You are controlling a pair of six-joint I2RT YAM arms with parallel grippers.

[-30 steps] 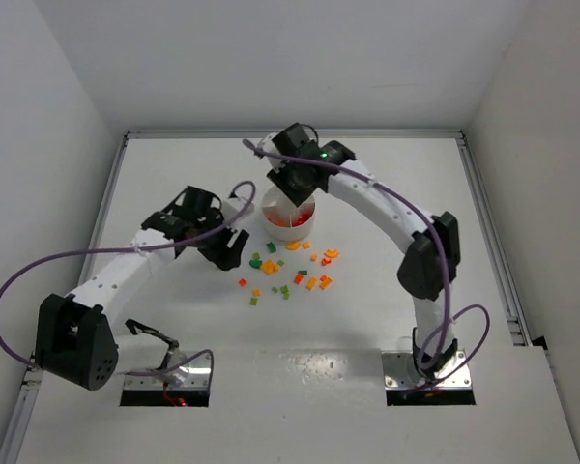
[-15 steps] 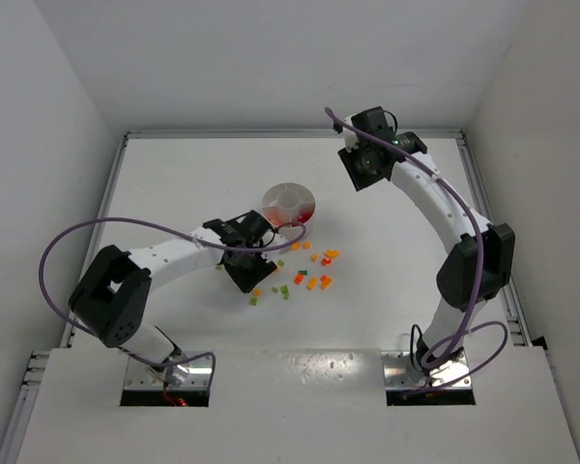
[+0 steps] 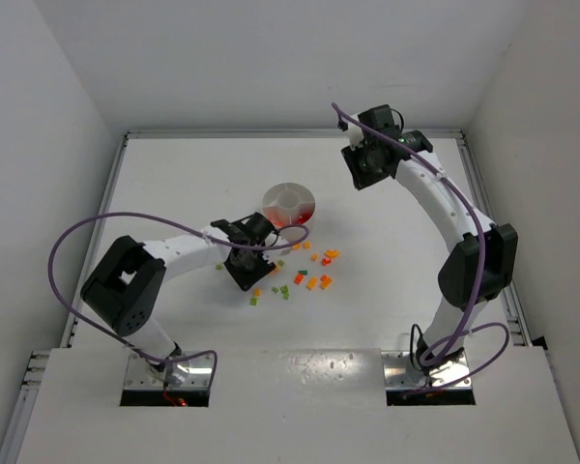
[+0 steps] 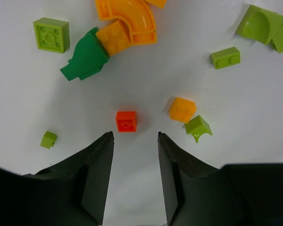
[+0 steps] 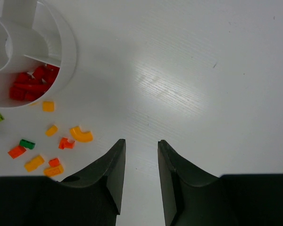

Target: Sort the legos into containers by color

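The red lego (image 4: 126,121) lies loose near the middle of the table, just in front of my left gripper (image 4: 134,141), whose fingers are apart with nothing between. That arm has just come down over it, so I think a pick is next. Other reds (image 5: 30,84) sit in one wedge of the dish (image 5: 70,49). My right gripper (image 5: 139,146), apart and empty, has swung toward the back right corner.

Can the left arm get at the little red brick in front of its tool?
Probably yes. The red brick lies ahead of the left tool, its jaws open, nothing between them and no other brick touching it.
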